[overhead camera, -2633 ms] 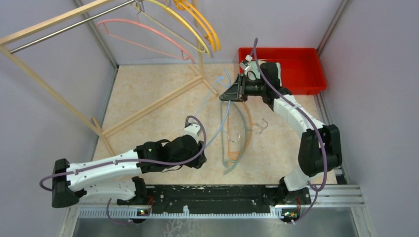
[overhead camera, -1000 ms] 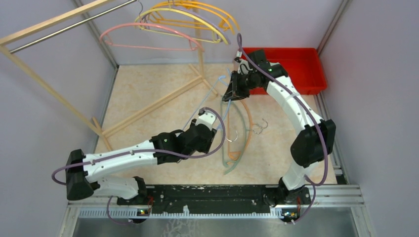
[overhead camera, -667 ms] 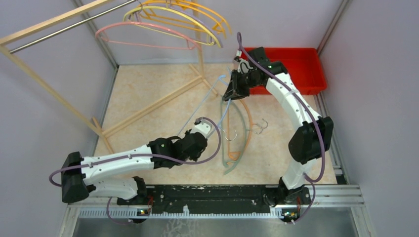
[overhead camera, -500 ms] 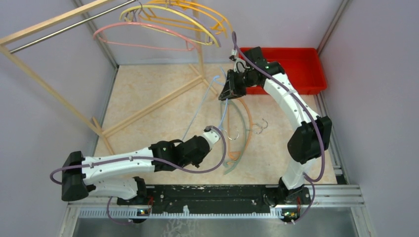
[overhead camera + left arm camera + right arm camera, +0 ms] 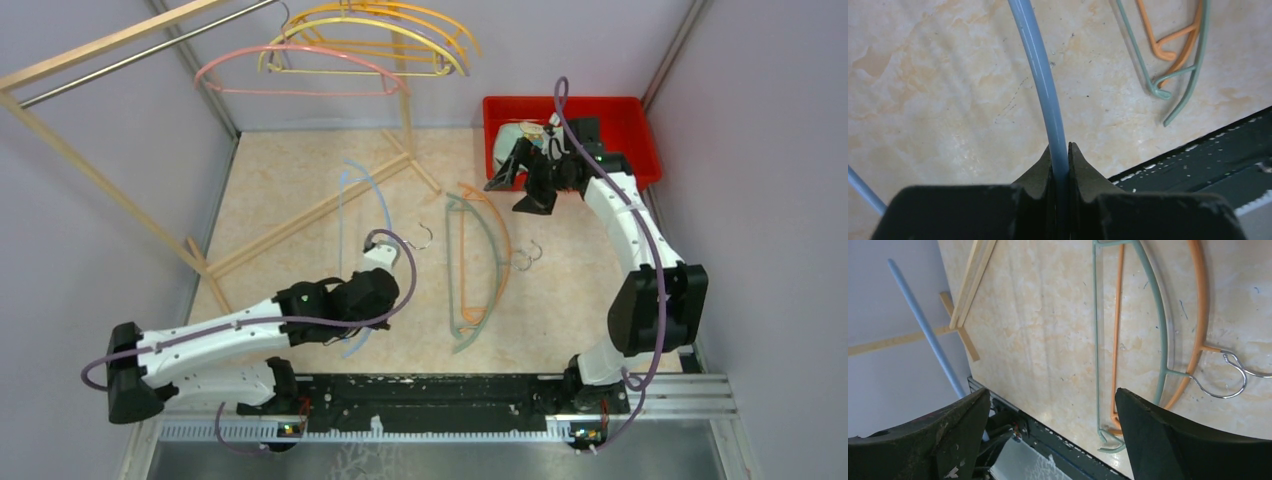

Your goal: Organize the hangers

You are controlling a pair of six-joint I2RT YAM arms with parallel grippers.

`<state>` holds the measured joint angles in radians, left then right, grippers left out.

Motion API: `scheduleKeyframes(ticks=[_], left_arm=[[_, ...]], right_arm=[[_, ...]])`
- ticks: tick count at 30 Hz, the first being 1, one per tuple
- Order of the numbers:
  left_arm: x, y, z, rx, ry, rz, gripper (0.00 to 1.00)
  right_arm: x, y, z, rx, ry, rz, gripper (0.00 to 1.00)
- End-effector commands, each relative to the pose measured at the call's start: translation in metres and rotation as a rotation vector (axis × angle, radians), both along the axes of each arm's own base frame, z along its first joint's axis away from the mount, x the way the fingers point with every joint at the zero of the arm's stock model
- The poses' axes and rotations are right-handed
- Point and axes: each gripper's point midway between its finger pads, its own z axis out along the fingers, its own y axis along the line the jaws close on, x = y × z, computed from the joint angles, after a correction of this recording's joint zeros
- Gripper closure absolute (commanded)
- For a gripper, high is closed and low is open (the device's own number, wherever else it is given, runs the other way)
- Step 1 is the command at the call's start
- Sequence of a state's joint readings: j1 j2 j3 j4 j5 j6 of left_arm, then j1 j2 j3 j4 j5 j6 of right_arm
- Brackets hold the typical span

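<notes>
Left hand clamps the blue hanger by its arm, likely so its hook can reach the rail; right hand is spread, empty.

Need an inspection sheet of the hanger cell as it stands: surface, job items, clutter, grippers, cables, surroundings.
Surface: beige stone-pattern tabletop, fine scuffs, no spills seen.
Job's things: blue hanger is clamped in the left gripper. The green hanger and orange hanger lie overlapped on the table. The pink hanger and yellow hangers hang on the rail.
Clutter: a pale item in the red bin.
Grippers: left shut on the blue hanger. The right gripper is open and empty, beside the red bin.
Cables: a purple cable loops along each arm. The left arm's loop arches near the blue hanger's hook.
Surroundings: wooden rack, grey walls.
</notes>
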<state>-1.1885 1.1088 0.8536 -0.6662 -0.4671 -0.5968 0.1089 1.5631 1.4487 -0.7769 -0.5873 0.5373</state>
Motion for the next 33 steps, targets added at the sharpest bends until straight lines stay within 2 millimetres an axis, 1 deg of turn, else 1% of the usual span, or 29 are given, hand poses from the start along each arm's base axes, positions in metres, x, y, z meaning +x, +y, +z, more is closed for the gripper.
scheduleKeyframes(ticks=[1,4,8,9,14,17,19,21,24,27,28,30,33], left_arm=[[-0.011,0.001,0.04,-0.233,0.061,0.145,1.0],[-0.006,0.008,0.074,-0.386,0.031,0.241,1.0],[0.013,0.031,0.134,-0.628,-0.1,0.403,1.0],[0.019,0.037,0.147,-0.663,-0.14,0.433,1.0],[0.048,0.064,0.208,-0.7,-0.369,0.576,1.0],[0.063,0.079,0.245,-0.732,-0.498,0.623,1.0],[0.071,0.093,0.264,-0.752,-0.541,0.68,1.0],[0.078,0.105,0.278,-0.77,-0.572,0.736,1.0],[0.086,0.117,0.3,-0.771,-0.634,0.777,1.0],[0.096,0.118,0.319,-0.762,-0.7,0.778,1.0],[0.101,0.117,0.328,-0.781,-0.727,0.765,1.0],[0.114,0.112,0.34,-0.803,-0.752,0.746,1.0],[0.14,0.102,0.346,-0.808,-0.738,0.706,1.0]], right_arm=[[0.004,0.007,0.004,0.03,-0.065,-0.01,0.05],[0.008,0.002,-0.007,-0.006,-0.057,-0.029,0.04],[0.015,-0.007,-0.014,-0.084,-0.058,-0.02,0.02],[0.015,-0.009,-0.017,-0.107,-0.052,-0.019,0.02],[0.017,-0.017,-0.027,-0.194,-0.054,-0.009,0.01],[0.014,-0.014,-0.031,-0.217,-0.054,0.008,0.01],[0.012,-0.01,-0.032,-0.23,-0.06,0.02,0.01],[0.011,-0.008,-0.032,-0.238,-0.066,0.027,0.01],[0.011,-0.007,-0.03,-0.238,-0.075,0.029,0.01],[0.011,-0.007,-0.029,-0.236,-0.08,0.03,0.01],[0.011,-0.006,-0.028,-0.234,-0.081,0.032,0.01],[0.012,-0.005,-0.026,-0.228,-0.085,0.036,0.01],[0.015,-0.002,-0.023,-0.218,-0.091,0.04,0.01]])
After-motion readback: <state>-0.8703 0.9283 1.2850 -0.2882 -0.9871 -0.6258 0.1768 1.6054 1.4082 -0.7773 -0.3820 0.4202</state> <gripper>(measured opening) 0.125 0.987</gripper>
